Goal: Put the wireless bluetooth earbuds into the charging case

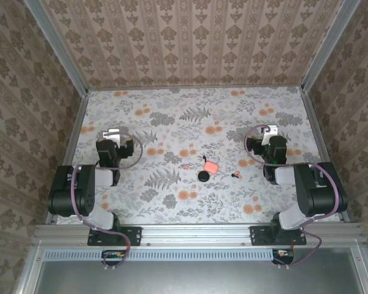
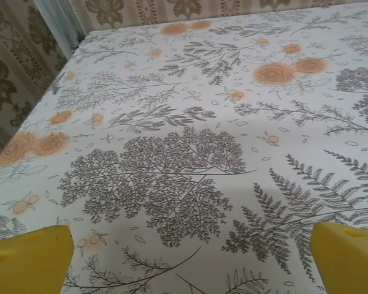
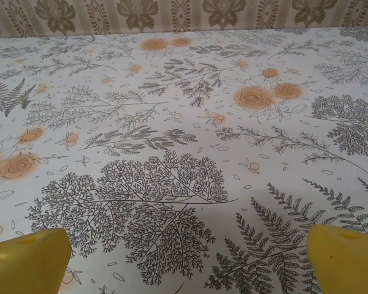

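Note:
The salmon-pink charging case [image 1: 210,166] lies near the middle of the flowered table. One tiny coral earbud [image 1: 186,166] rests to its left and a second earbud [image 1: 236,175] to its right. My left gripper [image 1: 112,134] hovers over the left part of the table, well away from them. In its wrist view the left gripper [image 2: 190,263] stands open, yellow fingertips [image 2: 30,257] far apart over bare cloth. My right gripper [image 1: 268,131] sits at the right, beyond the second earbud. The right gripper [image 3: 190,263] is open too, with nothing between its yellow fingertips [image 3: 349,257].
A flat black round disc [image 1: 203,176] lies just in front of the case. Patterned walls [image 1: 190,37] close in the table at the back and both sides. An aluminium rail [image 1: 196,233] with both arm bases runs along the near edge.

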Robot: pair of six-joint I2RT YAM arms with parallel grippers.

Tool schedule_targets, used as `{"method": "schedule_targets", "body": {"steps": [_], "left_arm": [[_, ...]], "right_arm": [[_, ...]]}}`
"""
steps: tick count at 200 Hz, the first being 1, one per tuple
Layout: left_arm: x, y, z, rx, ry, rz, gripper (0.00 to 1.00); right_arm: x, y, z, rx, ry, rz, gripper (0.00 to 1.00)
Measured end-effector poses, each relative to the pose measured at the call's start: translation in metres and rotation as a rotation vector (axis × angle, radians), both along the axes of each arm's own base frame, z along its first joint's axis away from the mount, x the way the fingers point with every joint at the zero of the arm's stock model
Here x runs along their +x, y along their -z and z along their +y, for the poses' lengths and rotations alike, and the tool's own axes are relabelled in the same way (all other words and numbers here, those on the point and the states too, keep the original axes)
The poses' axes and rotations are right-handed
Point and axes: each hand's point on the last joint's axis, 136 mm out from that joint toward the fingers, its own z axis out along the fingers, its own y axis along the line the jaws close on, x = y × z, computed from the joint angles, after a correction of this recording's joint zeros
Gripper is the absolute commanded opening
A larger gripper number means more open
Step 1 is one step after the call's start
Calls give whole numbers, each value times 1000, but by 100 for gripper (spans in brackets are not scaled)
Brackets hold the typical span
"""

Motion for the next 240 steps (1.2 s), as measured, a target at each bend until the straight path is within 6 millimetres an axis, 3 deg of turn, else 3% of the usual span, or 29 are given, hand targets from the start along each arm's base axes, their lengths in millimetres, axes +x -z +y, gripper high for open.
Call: {"method": "schedule_targets", "body": {"steps": [240], "left_arm": [[1, 0, -5, -20, 50, 6, 100]], "right_arm": [[0, 0, 0, 0, 0, 0, 100]]}}
